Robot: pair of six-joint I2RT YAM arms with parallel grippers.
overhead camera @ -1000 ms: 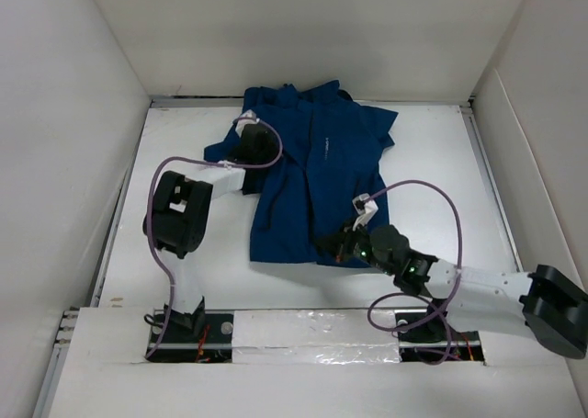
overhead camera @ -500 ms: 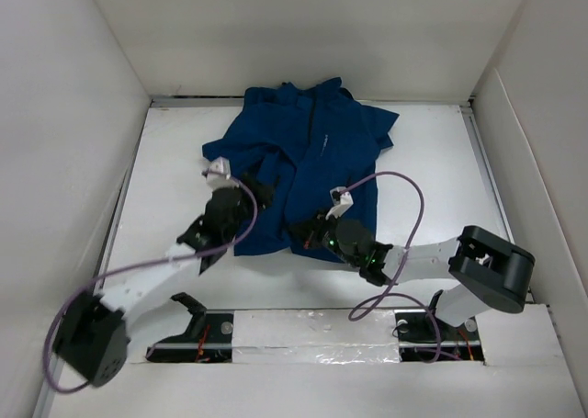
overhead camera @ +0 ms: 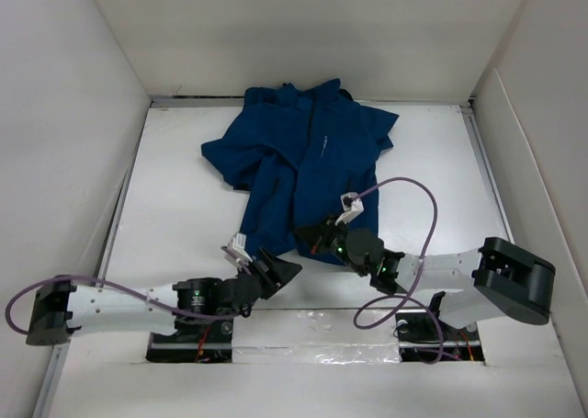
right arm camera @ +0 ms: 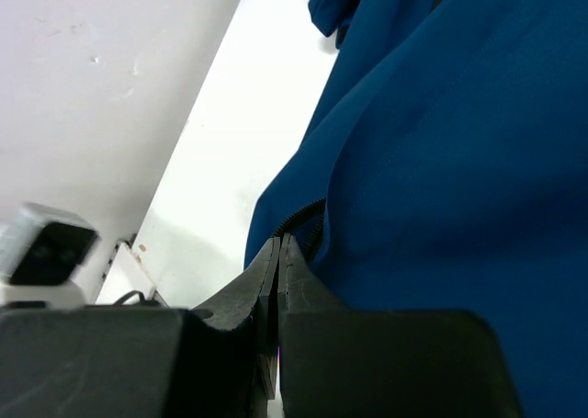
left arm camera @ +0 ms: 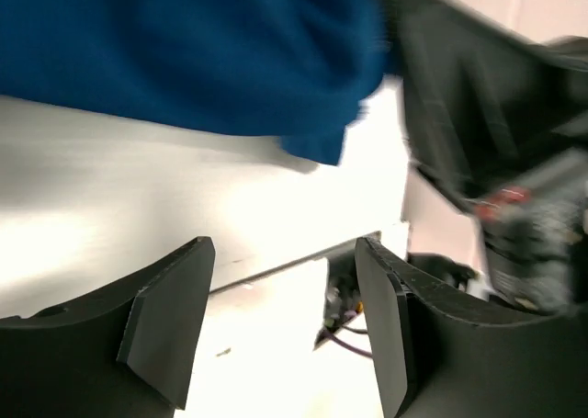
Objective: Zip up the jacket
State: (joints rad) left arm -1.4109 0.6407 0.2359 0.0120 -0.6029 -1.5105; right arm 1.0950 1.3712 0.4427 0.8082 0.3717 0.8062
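Currently: jacket [overhead camera: 312,161] lies spread on surface [overhead camera: 184,207], collar at far end. Right fingers [right arm camera: 278,253] pressed shut on near hem beside zipper teeth. Left fingers [overhead camera: 278,273] spread wide, empty, just short of hem. Risk: thin pinch slips, so hem bunches.

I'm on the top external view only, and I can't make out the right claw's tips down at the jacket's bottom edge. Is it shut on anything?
Observer: The right wrist view shows the right claw with its fingers pressed together, no gap, at the bottom edge of the jacket beside the zipper teeth. It looks pinched on that edge.
Operator: And the left claw, open or shut?
Observer: The left wrist view shows the left claw open with nothing between its fingers. The jacket lies ahead of it, not touching.
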